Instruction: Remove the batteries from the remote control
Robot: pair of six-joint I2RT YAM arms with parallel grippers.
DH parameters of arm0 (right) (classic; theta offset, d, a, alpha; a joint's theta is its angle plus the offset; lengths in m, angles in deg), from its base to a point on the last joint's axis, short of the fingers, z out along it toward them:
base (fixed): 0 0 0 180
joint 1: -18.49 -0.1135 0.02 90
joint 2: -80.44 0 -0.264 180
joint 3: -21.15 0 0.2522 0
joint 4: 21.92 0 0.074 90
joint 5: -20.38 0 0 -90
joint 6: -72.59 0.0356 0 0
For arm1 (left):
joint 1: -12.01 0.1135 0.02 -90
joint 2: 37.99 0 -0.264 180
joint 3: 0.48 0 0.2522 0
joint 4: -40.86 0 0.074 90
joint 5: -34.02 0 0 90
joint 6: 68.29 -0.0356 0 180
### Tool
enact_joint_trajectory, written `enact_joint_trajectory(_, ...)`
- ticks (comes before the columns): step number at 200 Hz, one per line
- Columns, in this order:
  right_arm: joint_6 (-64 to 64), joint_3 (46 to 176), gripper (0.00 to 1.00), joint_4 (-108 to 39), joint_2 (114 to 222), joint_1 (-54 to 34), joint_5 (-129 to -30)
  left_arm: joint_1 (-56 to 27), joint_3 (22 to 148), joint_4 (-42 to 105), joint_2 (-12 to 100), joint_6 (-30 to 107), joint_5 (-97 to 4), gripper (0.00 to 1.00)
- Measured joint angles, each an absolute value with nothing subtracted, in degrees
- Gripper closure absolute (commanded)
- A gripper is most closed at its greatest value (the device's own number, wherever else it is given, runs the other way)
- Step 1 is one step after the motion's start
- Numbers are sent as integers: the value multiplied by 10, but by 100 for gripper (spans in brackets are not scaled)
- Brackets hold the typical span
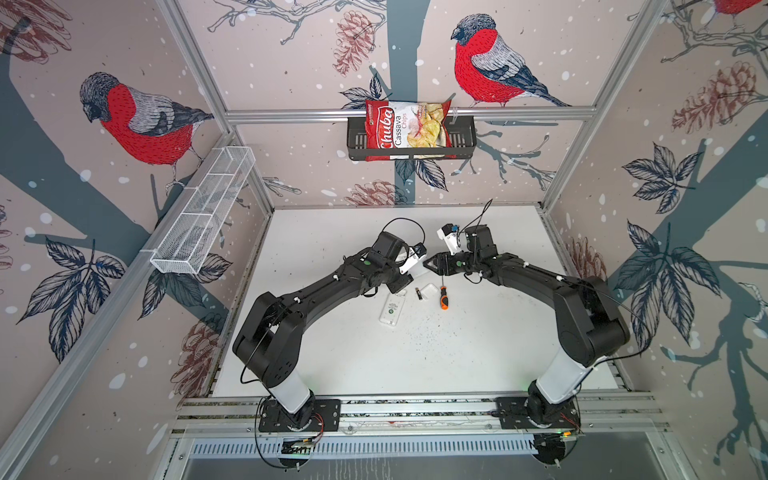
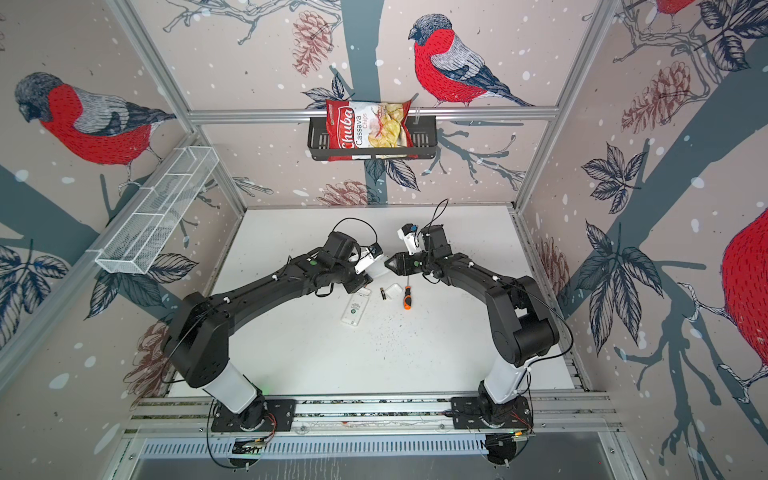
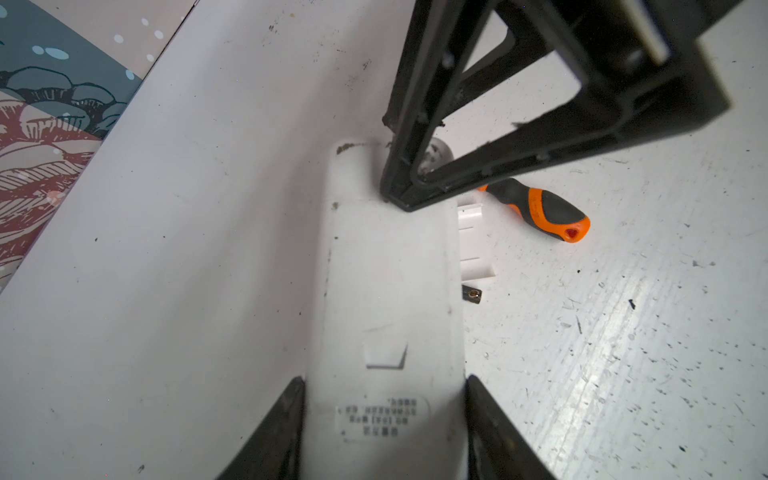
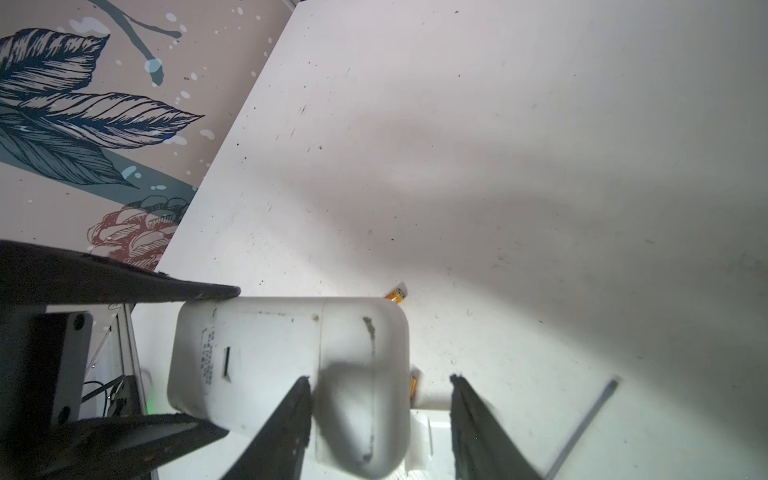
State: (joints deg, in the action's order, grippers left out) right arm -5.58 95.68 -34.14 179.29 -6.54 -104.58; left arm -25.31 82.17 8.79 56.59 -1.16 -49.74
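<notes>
Clamping the white plastic remote control (image 3: 386,270) by its labelled end only, the left gripper (image 3: 383,380) has both fingers pressed against the remote's long sides. A push at the free end could, I judge, twist or lever the smooth casing out of that pinch.

Right of it on the white tabletop (image 1: 374,365) lie a second white remote (image 1: 392,309), one loose battery (image 1: 419,294), a small white plastic cover (image 1: 429,289) and an orange-and-black-handled screwdriver (image 1: 443,297). They sit close together, nearer than the grippers. A dropped remote or a low sweep of an arm could knock the round cell and set it rolling.

Furthest right, the right gripper (image 4: 380,378) has its fingers spread and grips nothing. One finger lies over the rounded free end of the held remote and the other stands clear of it. That tip could skid off the curved plastic. The two grippers are also nearly touching, so a collision is possible. The held remote's back looks closed, with a seam across it and a small latch notch. If cells sit inside, they could spill when it opens.

The visible battery is a slim dark cylinder with a copper-gold band, lying between the second remote and the cover. In the right wrist view, orange-copper slivers (image 4: 395,296) peek past the held remote's edge. They are probably further cells, but I cannot tell whether they lie on the table.
</notes>
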Motion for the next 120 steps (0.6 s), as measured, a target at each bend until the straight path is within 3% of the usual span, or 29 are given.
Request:
enact_joint_trajectory(29, -55, 956, 63, -333, 1795, -65, -1061, -253, 820, 89, 565, -11, -497, 69)
enact_joint_trajectory(81, -51, 947, 59, -310, 1796, -61, -1091, -253, 810, 100, 555, -8, -497, 69)
enact_joint_trajectory(120, -37, 943, 67, -293, 1797, -60, -1099, -253, 808, 98, 553, -7, -500, 69)
